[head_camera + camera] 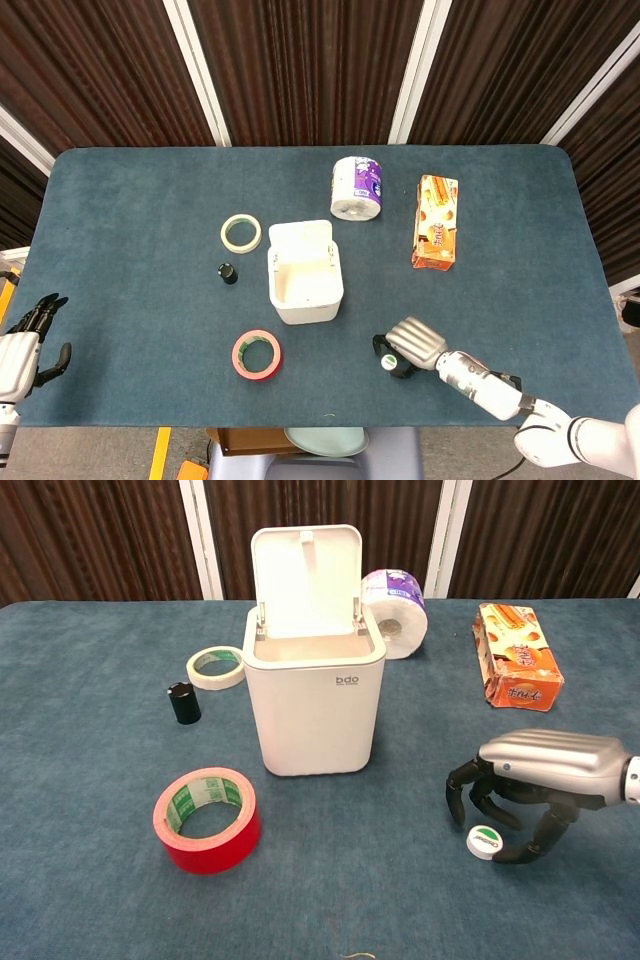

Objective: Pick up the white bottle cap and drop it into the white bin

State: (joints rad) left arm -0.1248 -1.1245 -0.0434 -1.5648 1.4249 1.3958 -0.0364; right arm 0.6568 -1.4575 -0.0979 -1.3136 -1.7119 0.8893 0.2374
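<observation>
While right robot hand [520, 792] cups white bottle cap [484, 842], ungripped | white bin [315, 695] reads "bdo"

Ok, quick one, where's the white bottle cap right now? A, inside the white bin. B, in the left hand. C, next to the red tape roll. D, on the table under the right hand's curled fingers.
D: the white bottle cap still lies on the blue table, with the right hand arched over it and its fingers coming down around it, not yet lifting it.
</observation>
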